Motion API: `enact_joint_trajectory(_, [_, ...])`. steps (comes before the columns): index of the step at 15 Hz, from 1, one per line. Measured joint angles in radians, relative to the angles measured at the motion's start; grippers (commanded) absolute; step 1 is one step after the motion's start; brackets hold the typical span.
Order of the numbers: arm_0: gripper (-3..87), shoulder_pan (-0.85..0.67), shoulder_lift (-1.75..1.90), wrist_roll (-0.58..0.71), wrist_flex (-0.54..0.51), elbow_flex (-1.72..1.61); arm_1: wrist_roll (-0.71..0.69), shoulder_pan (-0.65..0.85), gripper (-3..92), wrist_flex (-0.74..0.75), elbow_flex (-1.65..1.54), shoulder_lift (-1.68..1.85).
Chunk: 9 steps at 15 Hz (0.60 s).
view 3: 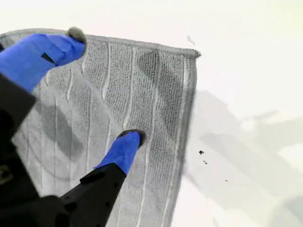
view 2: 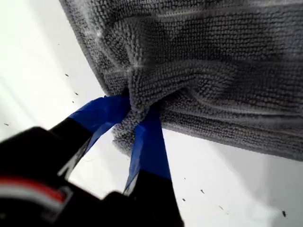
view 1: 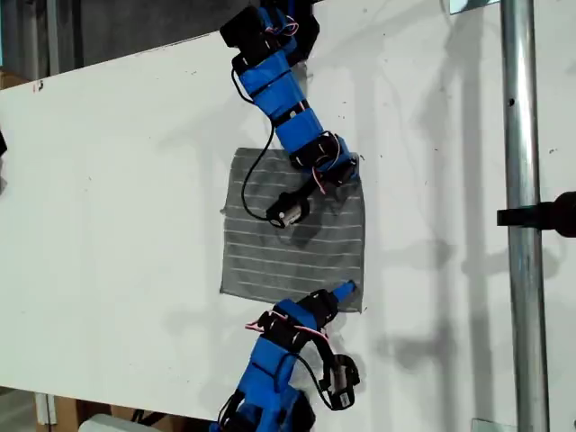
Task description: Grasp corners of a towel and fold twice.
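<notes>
The grey striped towel (view 1: 270,256) lies mostly flat on the white table (view 1: 117,225). In the exterior view my first gripper (view 1: 347,173) comes in from the top and sits at the towel's top right corner. In the first wrist view my first gripper (view 2: 136,109) is shut on that corner, and the cloth (view 2: 213,61) bunches into folds around the blue fingertips (view 2: 149,142). My second gripper (view 1: 338,293) reaches in from the exterior view's bottom, at the bottom right corner (view 1: 359,307). The second gripper (view 3: 104,87) is open, one fingertip (view 3: 127,146) resting on the towel (view 3: 156,94) and the other raised by its edge, a little short of the corner (view 3: 193,53).
A vertical metal pole (view 1: 520,225) with a black clamp (view 1: 544,216) stands at the exterior view's right. The table's far edge runs diagonally across the exterior view's top left. A black cable hangs from the first arm over the towel.
</notes>
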<state>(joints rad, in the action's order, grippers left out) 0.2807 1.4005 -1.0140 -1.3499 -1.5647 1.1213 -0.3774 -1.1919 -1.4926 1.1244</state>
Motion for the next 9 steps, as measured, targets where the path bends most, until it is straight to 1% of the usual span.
enact_joint_trajectory(1, [32.5, 0.012, 0.000, -0.031, 0.064, -0.066, 0.000, 0.000, -0.2, 0.000, 0.000, 0.000])
enact_joint_trajectory(3, [31.9, 0.032, -0.021, -0.069, 0.160, -0.158, 0.000, 0.000, -0.2, 0.000, 0.000, 0.000])
enact_joint_trajectory(5, [30.0, 0.037, -0.067, -0.117, 0.235, -0.222, 0.000, 0.000, -0.2, 0.000, 0.000, 0.000])
enact_joint_trajectory(6, [27.8, 0.040, -0.087, -0.129, 0.253, -0.224, 0.000, 0.000, -0.2, 0.000, 0.000, 0.000])
enact_joint_trajectory(8, [7.3, 0.048, -0.144, -0.166, 0.288, -0.221, 0.000, 0.000, -0.2, 0.000, 0.008, -0.002])
enact_joint_trajectory(9, [0.5, 0.048, -0.158, -0.175, 0.291, -0.221, 0.000, 0.000, -0.2, 0.000, 0.008, -0.002])
